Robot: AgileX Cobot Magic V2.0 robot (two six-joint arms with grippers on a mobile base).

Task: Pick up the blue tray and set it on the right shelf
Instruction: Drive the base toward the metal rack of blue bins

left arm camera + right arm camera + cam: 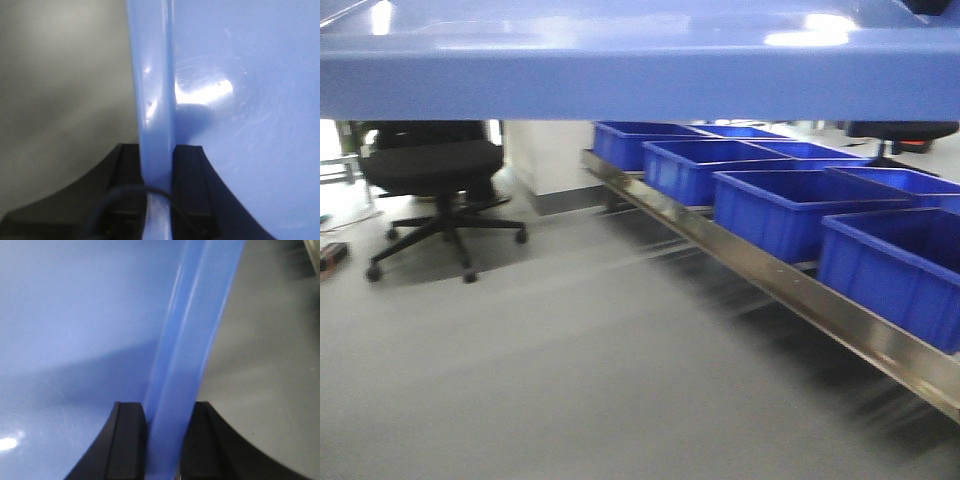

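Observation:
The light blue tray [620, 70] hangs in the air close to the front camera and fills the top of that view. My left gripper [157, 165] is shut on the tray's left rim [155, 100], one black finger on each side. My right gripper [167, 425] is shut on the opposite rim [190, 355] in the same way. The tray's glossy inside [250, 125] shows in both wrist views. The right shelf [800, 290], with its shiny steel front rail, runs diagonally at the right, lower than the tray. Neither gripper shows in the front view.
Several deep dark blue bins [790, 205] stand in a row on the shelf. A black office chair [435, 185] stands at the left on the grey floor [570, 380]. A white column base [550, 165] sits behind.

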